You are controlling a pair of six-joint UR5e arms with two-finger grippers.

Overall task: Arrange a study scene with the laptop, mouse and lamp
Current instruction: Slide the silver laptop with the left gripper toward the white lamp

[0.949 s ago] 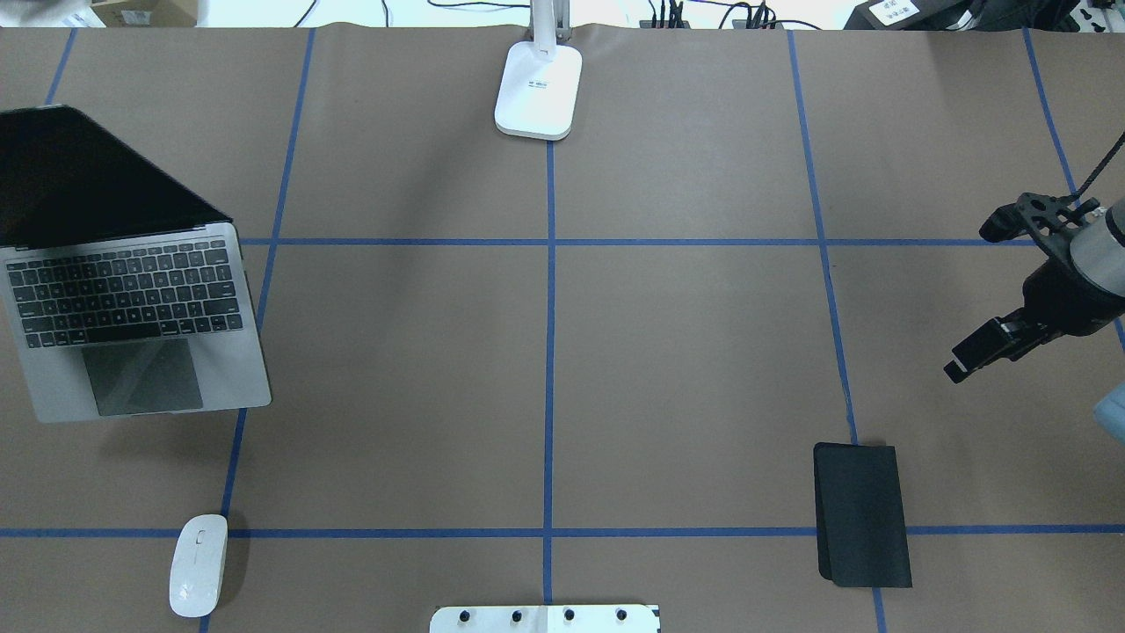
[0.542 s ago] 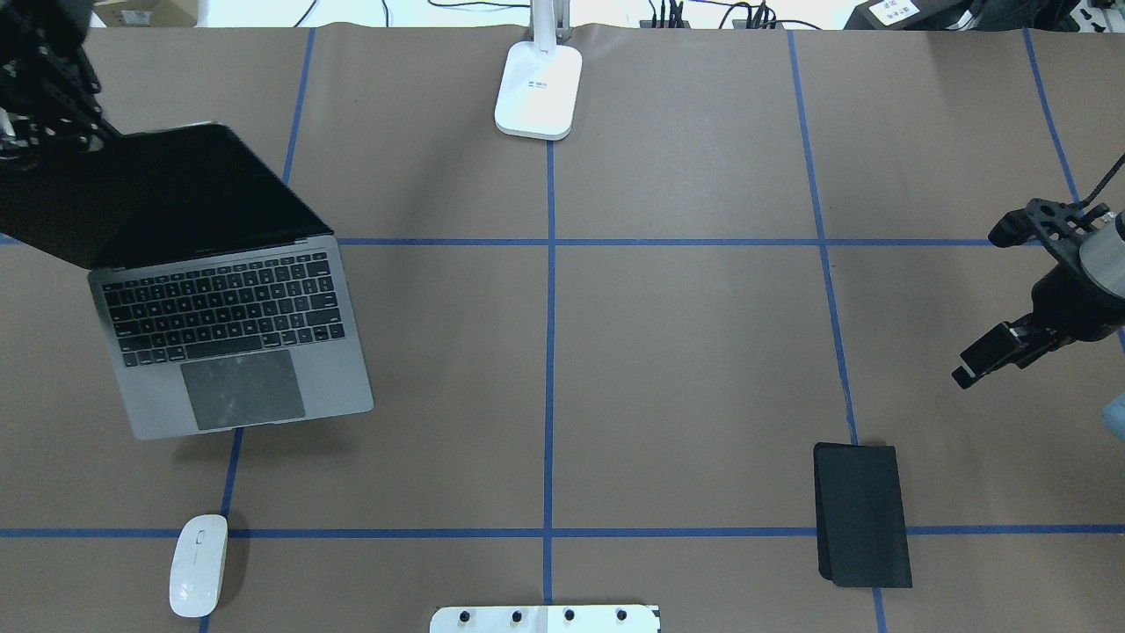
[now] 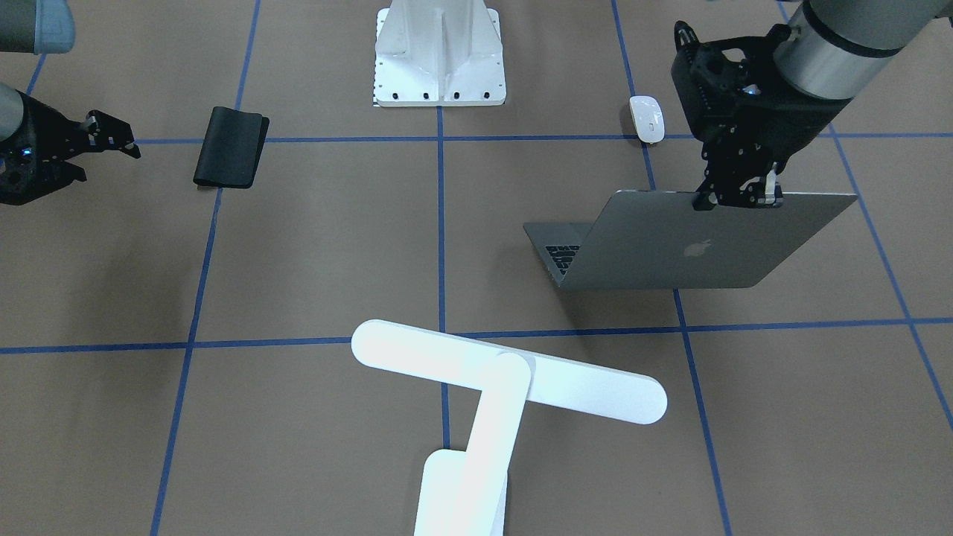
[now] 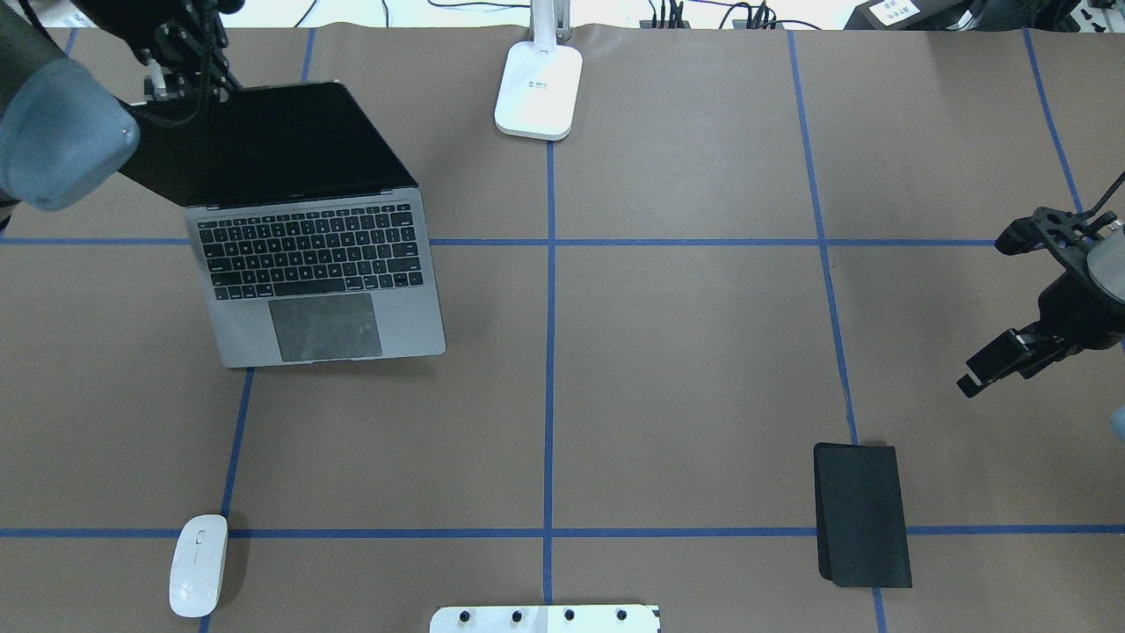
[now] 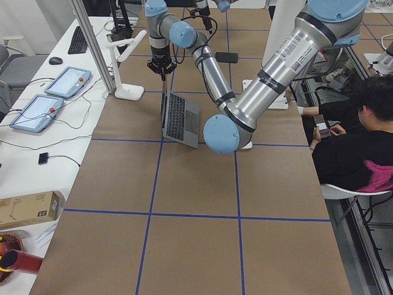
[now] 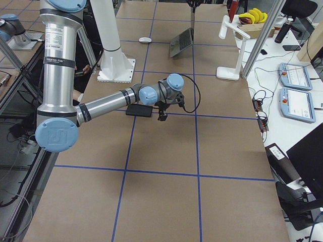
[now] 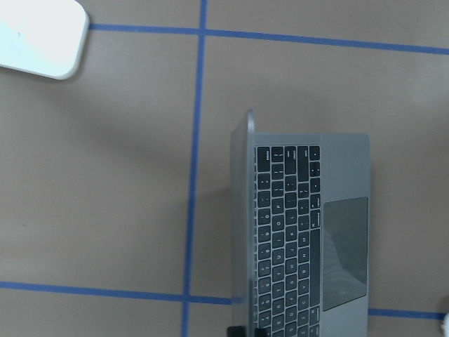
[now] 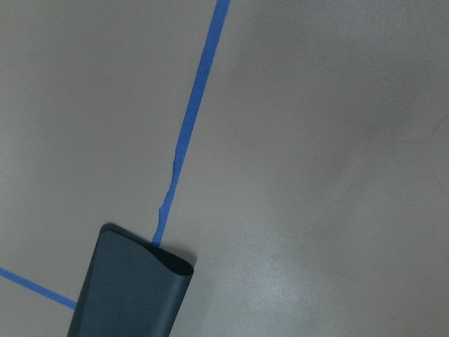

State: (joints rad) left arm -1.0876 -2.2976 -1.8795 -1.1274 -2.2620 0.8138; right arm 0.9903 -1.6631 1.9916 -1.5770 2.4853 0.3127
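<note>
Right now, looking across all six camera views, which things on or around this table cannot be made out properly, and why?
Overhead view: the top edge cuts the lamp down to its base.
Overhead view: the left arm hides one screen corner of the laptop.
Overhead view: the bottom edge cuts off most of the white pedestal.

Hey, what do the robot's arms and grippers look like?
Both the left arm and right arm are silver tubes with pale blue joint caps. The left gripper and right gripper are black; a black cable loops to the right wrist.
</note>
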